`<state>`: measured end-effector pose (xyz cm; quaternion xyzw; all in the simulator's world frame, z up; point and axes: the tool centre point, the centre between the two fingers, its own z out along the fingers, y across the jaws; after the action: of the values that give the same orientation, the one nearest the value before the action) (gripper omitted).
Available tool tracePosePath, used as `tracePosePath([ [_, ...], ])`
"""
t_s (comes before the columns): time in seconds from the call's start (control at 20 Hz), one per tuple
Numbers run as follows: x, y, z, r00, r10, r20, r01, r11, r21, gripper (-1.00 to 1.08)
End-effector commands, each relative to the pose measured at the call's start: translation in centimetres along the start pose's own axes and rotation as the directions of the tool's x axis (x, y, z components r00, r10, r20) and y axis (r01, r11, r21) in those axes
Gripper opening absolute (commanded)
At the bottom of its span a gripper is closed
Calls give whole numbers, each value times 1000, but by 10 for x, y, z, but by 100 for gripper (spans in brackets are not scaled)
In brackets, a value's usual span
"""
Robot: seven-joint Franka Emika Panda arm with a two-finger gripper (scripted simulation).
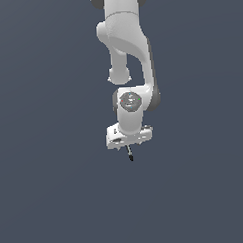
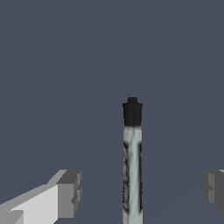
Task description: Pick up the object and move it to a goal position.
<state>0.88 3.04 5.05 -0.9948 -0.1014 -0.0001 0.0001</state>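
The white arm [image 1: 126, 53] hangs down from the top of the exterior view, wrist bent, hand pointing downward. Its gripper [image 2: 140, 192] is spread wide, the grey fingertips [image 2: 70, 192] well apart on either side of the rod [image 2: 132, 162]. The rod's grey shaft lies between them, touching neither, black tip pointing away from the hand.

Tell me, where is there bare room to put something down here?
Almost everywhere: the grey floor lies bare on every side of the arm. The only crowded patch is under the fingers, where the small pen sits between them.
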Motion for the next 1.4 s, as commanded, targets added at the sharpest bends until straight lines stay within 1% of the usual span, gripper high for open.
tracePosePath([
  [0.0, -1, 0, 11, 1000, -1, 1, 1, 1000, 0, 100],
  [0.25, -1, 0, 34, 1000, -2, 0, 2, 1000, 0, 100],
  [0.5, 0, 0, 41, 1000, -3, 0, 3, 1000, 0, 100],
  [0.55, 0, 0, 41, 1000, -3, 0, 3, 1000, 0, -100],
  [1.1, 0, 0, 40, 1000, -3, 0, 3, 1000, 0, -100],
  [1.35, -3, -2, 33, 1000, -3, 0, 3, 1000, 0, -100],
])
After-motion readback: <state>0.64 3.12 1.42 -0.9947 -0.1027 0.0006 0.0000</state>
